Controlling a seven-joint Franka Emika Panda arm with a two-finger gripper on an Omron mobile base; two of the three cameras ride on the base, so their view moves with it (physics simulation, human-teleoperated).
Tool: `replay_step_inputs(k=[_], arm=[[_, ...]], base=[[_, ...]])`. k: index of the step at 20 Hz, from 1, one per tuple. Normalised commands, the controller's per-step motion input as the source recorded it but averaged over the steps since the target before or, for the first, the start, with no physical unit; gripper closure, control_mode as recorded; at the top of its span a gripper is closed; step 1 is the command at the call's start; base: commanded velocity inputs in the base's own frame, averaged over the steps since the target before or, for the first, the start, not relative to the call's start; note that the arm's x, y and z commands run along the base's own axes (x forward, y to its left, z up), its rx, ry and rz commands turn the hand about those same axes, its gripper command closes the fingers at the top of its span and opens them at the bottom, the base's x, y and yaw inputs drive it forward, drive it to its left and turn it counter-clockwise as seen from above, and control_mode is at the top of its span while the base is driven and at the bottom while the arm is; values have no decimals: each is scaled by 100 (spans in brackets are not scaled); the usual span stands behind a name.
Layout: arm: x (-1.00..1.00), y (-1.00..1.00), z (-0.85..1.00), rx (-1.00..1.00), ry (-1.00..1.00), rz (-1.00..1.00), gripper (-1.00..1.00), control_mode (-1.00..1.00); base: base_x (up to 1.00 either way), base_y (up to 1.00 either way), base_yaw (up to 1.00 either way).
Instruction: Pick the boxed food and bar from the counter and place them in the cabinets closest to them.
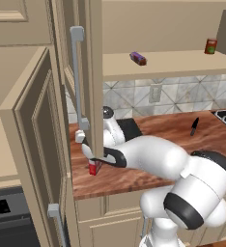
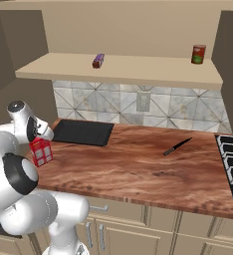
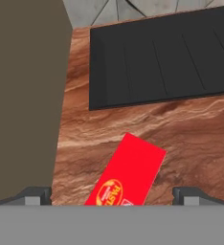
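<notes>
Jaws are spread wide in the hand view, with the two dark fingertips [image 3: 37, 195] sat at the bottom corners and nothing clamped between them. The gripper [image 3: 112, 197] is hung right over the boxed food [image 3: 128, 171], whose red top face with a yellow "pasta" logo is seen from above, tilted a bit in that view.

From the base cameras the box [image 2: 41, 151] is found upright near the left end of the reddish-brown worktop [image 2: 138, 169], close to the front edge, with the arm's hand just above it. In the left base view it's partly hidden behind an open beige cabinet door [image 1: 88, 72] with a long grey handle [image 1: 78, 77].

A flat black mat [image 2: 83, 132] is laid on the worktop just behind the box, near the tiled backsplash [image 2: 133, 104]. A black knife [image 2: 177, 146] is lying well apart to the right, near the stove grate [image 2: 230, 164].

The dark purple bar [image 2: 98, 61] is already up on the tan cabinet shelf [image 2: 138, 69], and a small red-and-green can [image 2: 198, 54] is stood further right on the same shelf.
</notes>
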Motion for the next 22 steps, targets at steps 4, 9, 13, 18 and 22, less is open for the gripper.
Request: replay_step_inputs(k=[4,9,13,18,22], arm=[[1,0,-1,0,0,0,-100,-100],[4,4,-17,-1,3,0,-100,-100],[1,1,-34,-3,5,0,-100,-100],[0,0,-33,-2,3,0,-100,-100],[0,1,-18,-1,1,0,100,-100]], base=[[0,0,0],[0,0,0],[0,0,0],[0,0,0],[0,0,0]])
